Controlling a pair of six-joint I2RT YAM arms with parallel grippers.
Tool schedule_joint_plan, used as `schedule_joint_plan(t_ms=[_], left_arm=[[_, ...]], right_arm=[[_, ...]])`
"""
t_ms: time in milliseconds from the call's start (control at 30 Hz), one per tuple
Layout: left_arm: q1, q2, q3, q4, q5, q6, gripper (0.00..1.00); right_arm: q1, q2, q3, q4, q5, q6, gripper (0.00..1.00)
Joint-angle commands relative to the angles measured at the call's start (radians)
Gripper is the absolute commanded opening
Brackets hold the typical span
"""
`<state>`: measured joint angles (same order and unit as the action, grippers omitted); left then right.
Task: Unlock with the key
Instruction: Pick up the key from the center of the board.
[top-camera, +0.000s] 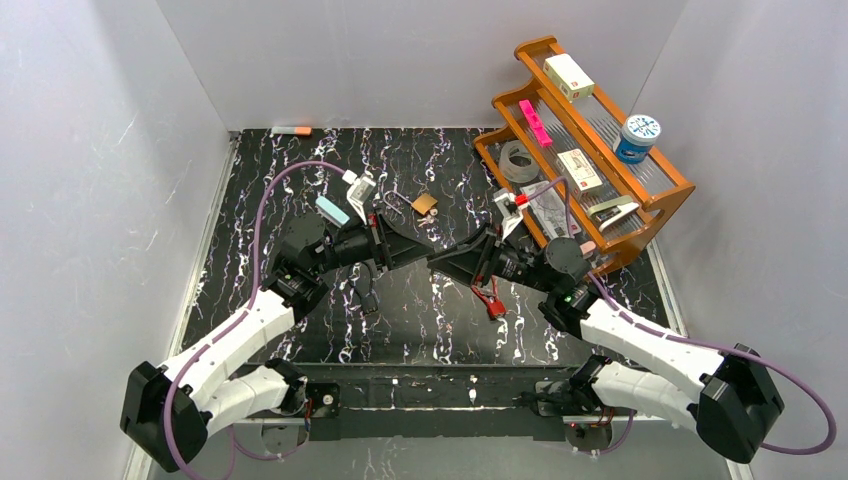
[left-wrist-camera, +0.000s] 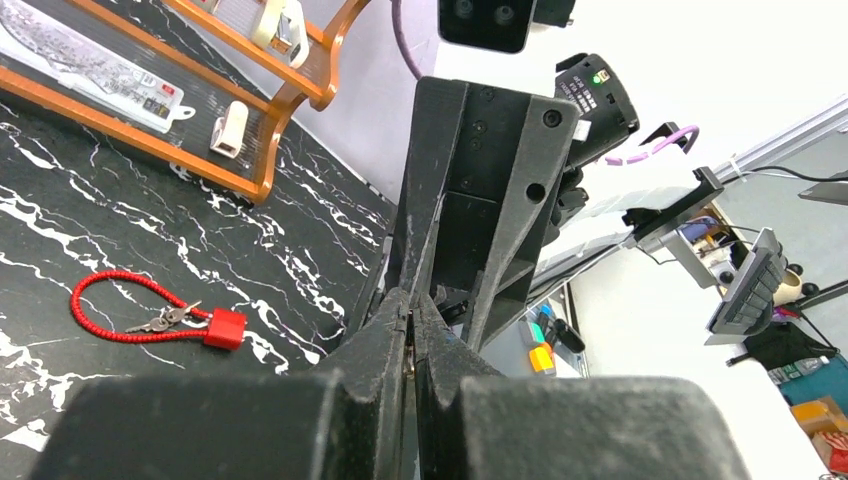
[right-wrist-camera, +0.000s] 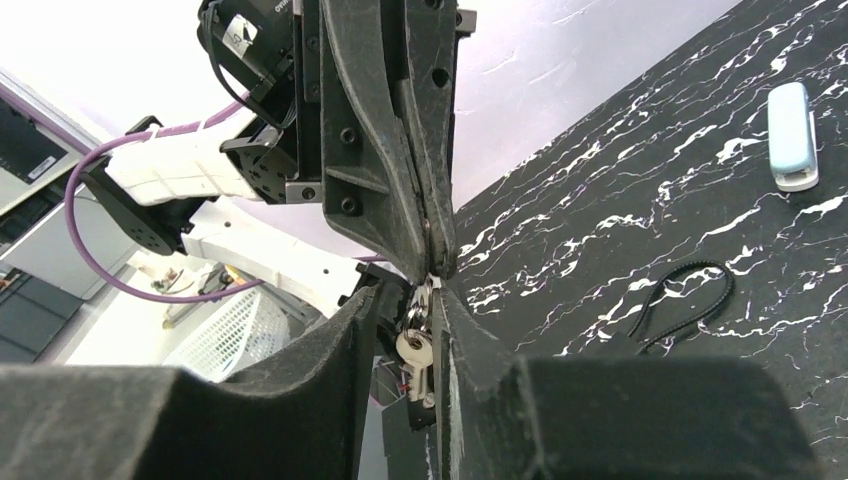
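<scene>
My left gripper (top-camera: 422, 254) and right gripper (top-camera: 440, 260) meet tip to tip above the middle of the black marble mat. In the left wrist view the left gripper (left-wrist-camera: 412, 335) is shut on a thin sliver of metal. In the right wrist view those shut fingers (right-wrist-camera: 432, 240) hold a bunch of silver keys (right-wrist-camera: 414, 347), which hangs between the open fingers of my right gripper (right-wrist-camera: 405, 305) and lies against its right finger. A red padlock (left-wrist-camera: 225, 327) on a red cable loop, with small keys beside it, lies on the mat; it also shows in the top view (top-camera: 490, 301).
A black cable lock (right-wrist-camera: 680, 297) (top-camera: 365, 296) lies on the mat under the left arm. A light blue case (top-camera: 333, 210) and a small brass padlock (top-camera: 425, 203) lie further back. A wooden rack (top-camera: 668, 205) with boxes, tape and a blue tub stands at the right.
</scene>
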<state>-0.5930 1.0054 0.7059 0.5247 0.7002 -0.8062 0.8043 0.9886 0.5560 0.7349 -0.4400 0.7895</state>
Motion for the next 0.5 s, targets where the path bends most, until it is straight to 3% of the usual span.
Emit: schedule_joint_plan(t_ms=[0,167,233,333,467], left_arm=[[-0.004,-0.027,0.023,0.066,0.012,-0.024,0.00],[-0.005,-0.034,0.014,0.079,0.013,-0.035,0.00],[-0.005,-0.036,0.008,0.087,0.013,-0.037,0.00],[-0.005,-0.034,0.004,0.092,0.015,-0.037,0.00],[-0.005,-0.033,0.000,0.099,0.015,-0.040,0.00]], right_arm=[[0.004,0.005,0.024,0.076,-0.034,0.006,0.33],[0.004,0.011,0.034,0.077,-0.018,0.009,0.17],[0.004,0.014,0.038,0.078,-0.013,0.013,0.14],[0.004,0.021,0.040,0.086,-0.014,0.026,0.25],[0.004,0.028,0.039,0.099,0.000,0.040,0.29]])
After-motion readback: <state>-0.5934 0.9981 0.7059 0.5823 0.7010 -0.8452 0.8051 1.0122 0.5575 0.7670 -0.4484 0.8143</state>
